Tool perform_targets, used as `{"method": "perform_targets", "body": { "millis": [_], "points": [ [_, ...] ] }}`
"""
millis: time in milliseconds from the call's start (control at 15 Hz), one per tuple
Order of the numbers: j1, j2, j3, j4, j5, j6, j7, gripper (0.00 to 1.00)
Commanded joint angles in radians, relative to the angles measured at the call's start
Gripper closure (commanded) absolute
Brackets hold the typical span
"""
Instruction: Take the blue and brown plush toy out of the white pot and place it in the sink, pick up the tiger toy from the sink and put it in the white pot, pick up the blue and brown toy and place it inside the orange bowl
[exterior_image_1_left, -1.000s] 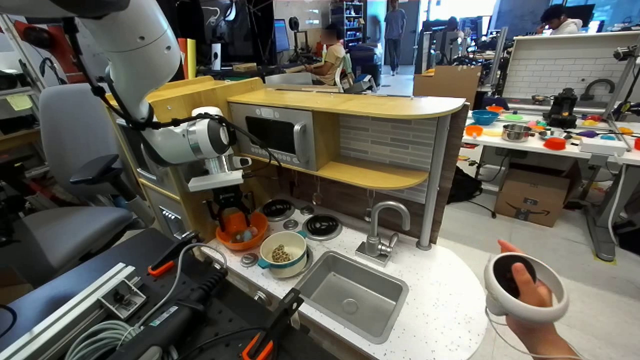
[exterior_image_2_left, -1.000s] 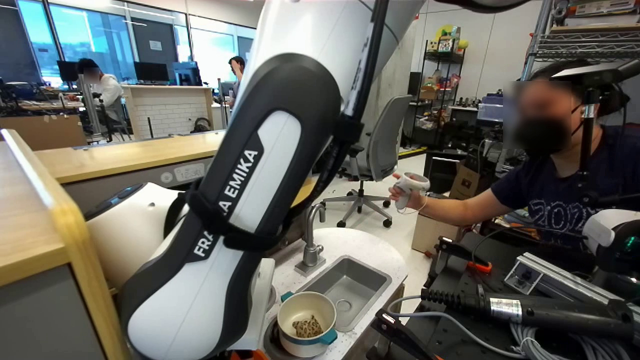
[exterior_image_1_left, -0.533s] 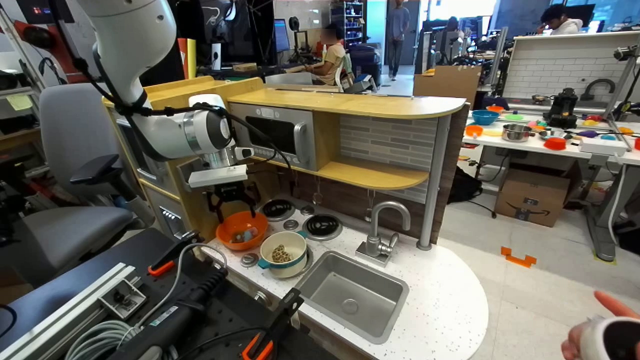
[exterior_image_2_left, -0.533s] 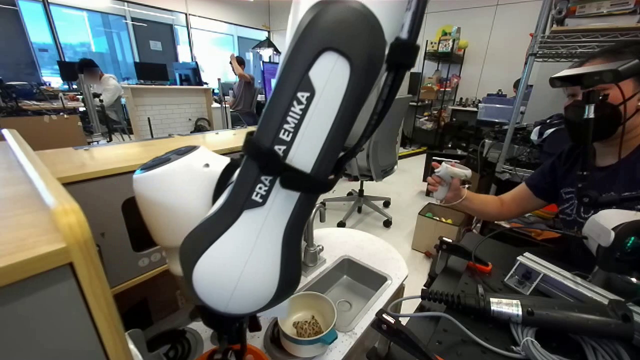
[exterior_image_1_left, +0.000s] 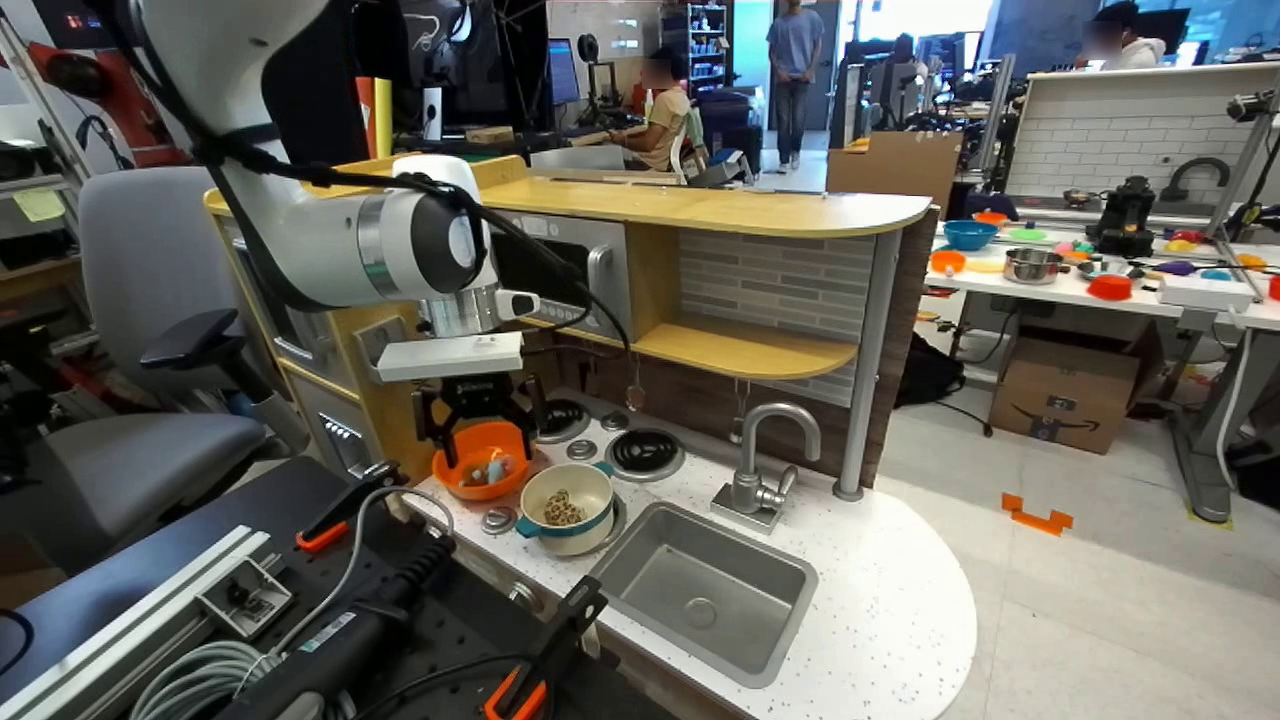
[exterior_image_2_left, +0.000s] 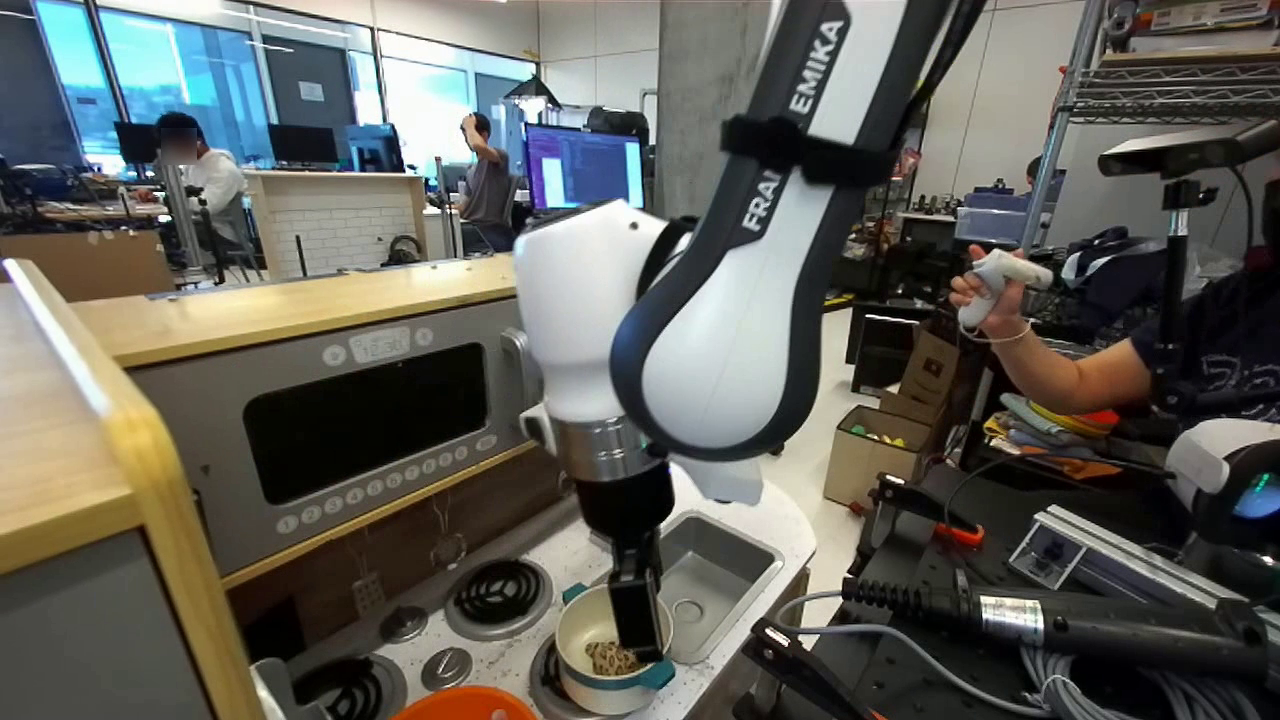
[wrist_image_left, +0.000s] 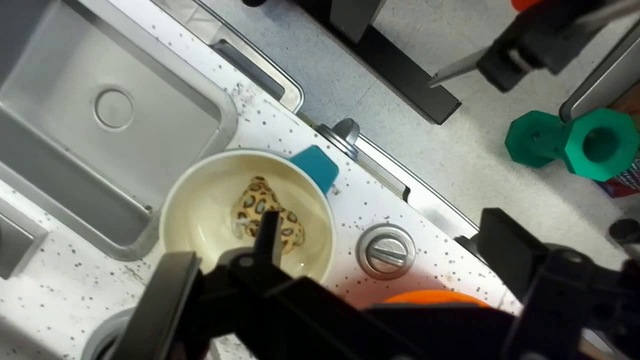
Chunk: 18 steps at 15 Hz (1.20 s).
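Counter (exterior_image_1_left: 885, 590) bears burners (exterior_image_1_left: 645, 452) and white pot (exterior_image_1_left: 592, 490); tool (exterior_image_1_left: 490, 458) hangs near orange bowl (exterior_image_1_left: 480, 491), jaws apart.

The robot arm (exterior_image_2_left: 735, 370) slants from the top, its claw (exterior_image_2_left: 638, 645) pointing down and hiding part of the white pot (exterior_image_2_left: 583, 618). Inside the pot lies the spotted tiger toy (exterior_image_2_left: 608, 657), partly covered. The sink (exterior_image_2_left: 725, 565) is set in the desk (exterior_image_2_left: 785, 515) just beside the pot; the orange bowl (exterior_image_2_left: 462, 703) – cut off at the bottom edge – sits near a burner (exterior_image_2_left: 355, 688). At right, a hand (exterior_image_2_left: 1000, 312) grips a white controller (exterior_image_2_left: 1015, 268).
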Motion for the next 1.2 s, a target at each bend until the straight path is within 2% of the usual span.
{"method": "perform_targets", "body": {
  "millis": [0,200,333,467,533,667,733,867,1133],
  "points": [
    [-0.123,-0.218,0.028,-0.22,0.073,0.083,-0.08,0.0],
    [-0.251,-0.361,0.071,-0.338,0.21,0.132,-0.176,0.0],
    [-0.318,-0.461,0.088,-0.399,0.325,0.099,-0.25,0.0],
    [-0.355,-0.565,0.069,-0.452,0.426,0.049,-0.322,0.0],
    [-0.355,-0.612,0.039,-0.473,0.448,0.013,-0.337,0.0],
    [-0.339,-0.682,-0.052,-0.51,0.36,-0.066,-0.286,0.0],
    [-0.305,-0.573,-0.041,-0.442,0.391,-0.006,-0.302,0.0],
    [-0.305,-0.636,-0.085,-0.479,0.378,-0.047,-0.298,0.0],
    [-0.302,-0.657,-0.091,-0.499,0.376,-0.048,-0.296,0.0]
  ]
}}
